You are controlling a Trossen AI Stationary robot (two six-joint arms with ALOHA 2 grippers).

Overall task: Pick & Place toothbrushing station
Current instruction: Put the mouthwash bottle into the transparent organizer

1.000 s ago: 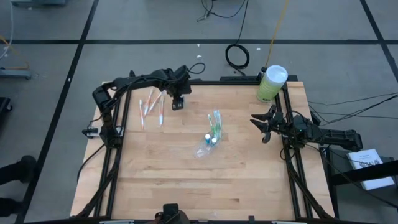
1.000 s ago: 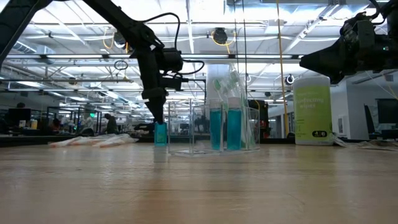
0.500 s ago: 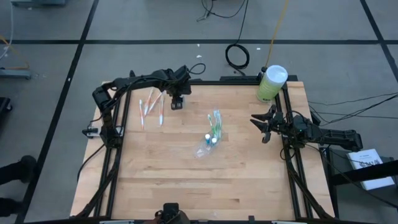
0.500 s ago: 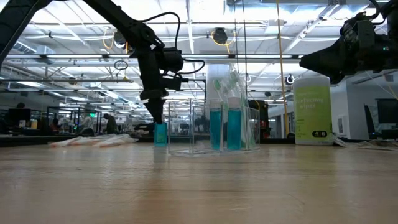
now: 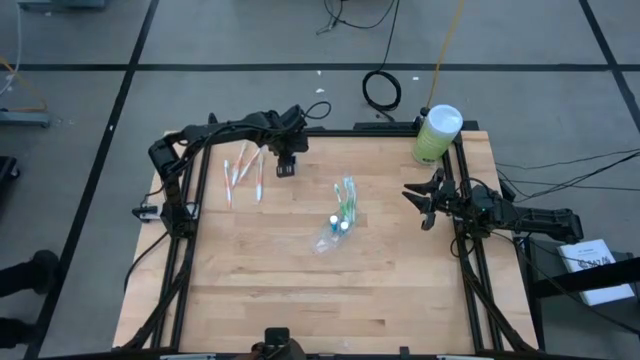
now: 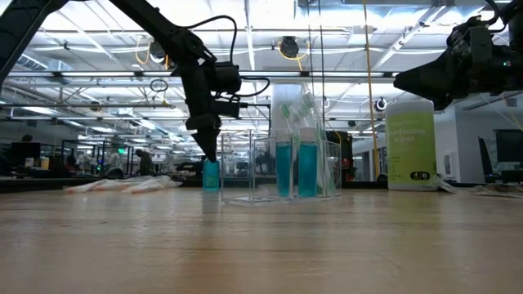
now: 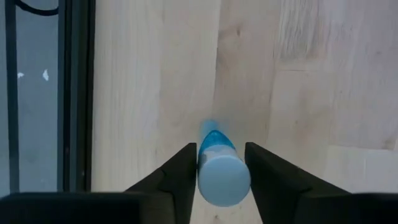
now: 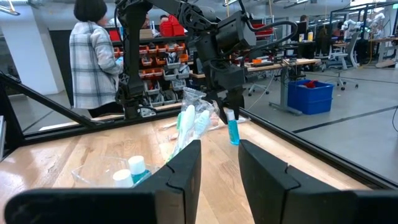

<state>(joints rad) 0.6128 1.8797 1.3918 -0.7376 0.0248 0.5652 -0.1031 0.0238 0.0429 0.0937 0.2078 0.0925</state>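
My left gripper (image 5: 285,165) is at the table's far left part, pointing down, shut on a small blue tube (image 6: 211,175) that stands upright on the wood. Several orange-white toothbrushes (image 5: 242,176) lie flat to its left. The clear plastic holder (image 5: 326,240) stands near the table's middle. It holds two blue tubes (image 6: 296,168) and green-white toothbrushes (image 5: 347,197) that lean out of it. My right gripper (image 5: 421,205) hovers open and empty at the table's right edge. My left gripper pinches the small tube's upper end (image 7: 222,179) between its two fingers (image 7: 184,174). The fingers come from above and point down. The tube stands upright with its lower end (image 6: 211,187) on the table.
A big pale-green canister (image 5: 436,134) with a white lid stands at the far right corner. The near half of the table is bare wood (image 5: 320,300). A person (image 8: 93,59) in a plaid shirt stands beyond the table's left side.
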